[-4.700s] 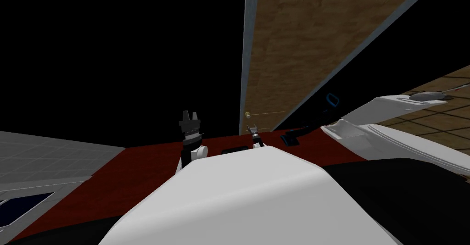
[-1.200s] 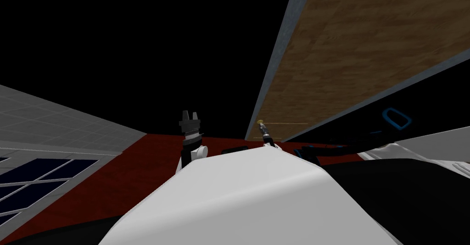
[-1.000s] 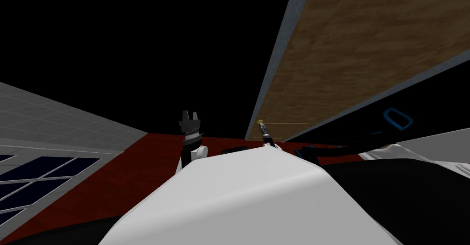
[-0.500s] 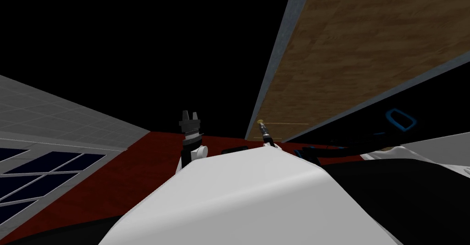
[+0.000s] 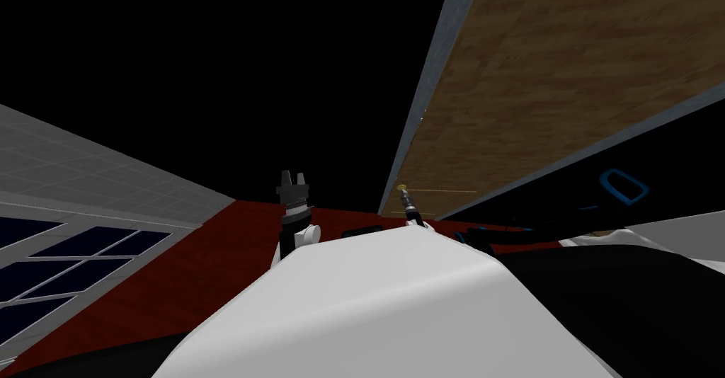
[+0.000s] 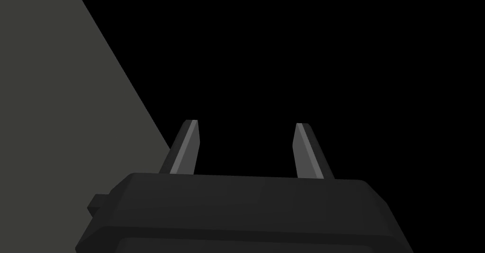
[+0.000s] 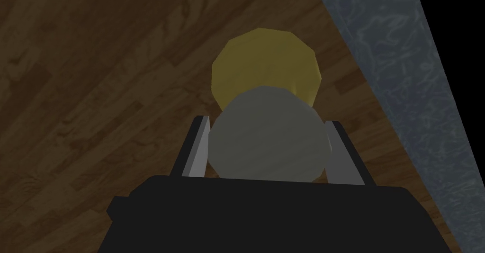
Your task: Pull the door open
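A dark red floor [image 5: 212, 253] is lying under both arms. The right gripper [image 7: 267, 122] is clamping the pale round knob [image 7: 268, 141], its fingers pressing the knob's two sides. A yellow disc [image 7: 265, 60] is sitting just behind the knob, with the brown wooden door [image 7: 94, 75] beyond. The left gripper [image 6: 246, 124] is standing to the right gripper's left, fingers apart.

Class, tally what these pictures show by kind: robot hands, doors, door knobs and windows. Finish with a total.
hands: 2, the left hand and the right hand
door: 1
door knob: 1
window: 1
Total: 5
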Robot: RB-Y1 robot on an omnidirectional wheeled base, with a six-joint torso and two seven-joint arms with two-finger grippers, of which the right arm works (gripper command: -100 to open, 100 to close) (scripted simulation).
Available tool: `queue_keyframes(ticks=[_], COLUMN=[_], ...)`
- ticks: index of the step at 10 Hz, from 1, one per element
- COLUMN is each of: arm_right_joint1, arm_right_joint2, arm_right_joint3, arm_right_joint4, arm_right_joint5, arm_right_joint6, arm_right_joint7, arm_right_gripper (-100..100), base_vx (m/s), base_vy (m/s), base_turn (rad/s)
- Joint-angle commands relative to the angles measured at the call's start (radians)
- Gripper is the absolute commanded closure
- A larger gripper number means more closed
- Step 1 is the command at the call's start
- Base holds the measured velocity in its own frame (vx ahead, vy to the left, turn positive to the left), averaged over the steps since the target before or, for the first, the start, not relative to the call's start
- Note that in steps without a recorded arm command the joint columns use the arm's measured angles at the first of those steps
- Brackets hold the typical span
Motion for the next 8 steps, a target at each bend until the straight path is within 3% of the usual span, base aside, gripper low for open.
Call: queue_keyframes(ticks=[1, 8], arm_right_joint1=[-0.002, -0.013], arm_right_joint2=[0.004, 0.007], arm_right_joint3=[-0.001, -0.010], arm_right_joint4=[0.003, 0.015], arm_right_joint5=[-0.001, -0.004], arm_right_joint6=[0.001, 0.001], arm_right_joint7=[-0.050, -0.223], arm_right_gripper=[100, 100], base_vx=[-0.048, -0.031], base_vy=[-0.020, -0.010], base_turn=[0.066, 0.035])
